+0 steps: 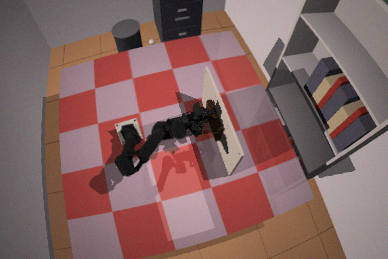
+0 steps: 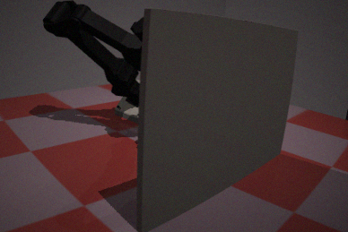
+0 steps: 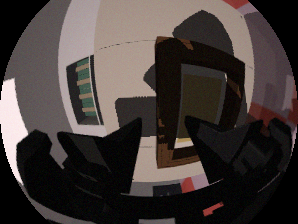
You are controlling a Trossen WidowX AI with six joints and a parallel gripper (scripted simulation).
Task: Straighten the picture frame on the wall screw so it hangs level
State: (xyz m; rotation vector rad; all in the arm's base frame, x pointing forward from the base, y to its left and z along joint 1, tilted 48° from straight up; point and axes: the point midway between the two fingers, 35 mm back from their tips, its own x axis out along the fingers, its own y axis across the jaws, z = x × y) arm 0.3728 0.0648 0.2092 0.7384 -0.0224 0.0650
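The dark brown picture frame (image 3: 169, 75) (image 1: 217, 126) hangs on the front of the pale upright board (image 3: 125, 50) (image 1: 232, 161) (image 2: 215, 105). In the wrist view, turned on its side, its top bar looks close to upright, and a side bar slopes down to the right; the slanted view does not show whether it is level. My gripper (image 3: 164, 120) (image 1: 210, 118) is open. Its fingertips stand apart above and below the frame's top bar, with a gap on both sides. The screw and the notched strip are hidden. In the exterior view the board hides frame and gripper.
The arm's base (image 1: 129, 131) stands on the checkered floor in front of the board. A bookshelf (image 1: 320, 26) (image 3: 86, 95) stands behind the board. A dark drawer cabinet (image 1: 177, 4) and a grey bin (image 1: 128, 37) stand at the far wall. Dark shadows fall on the board.
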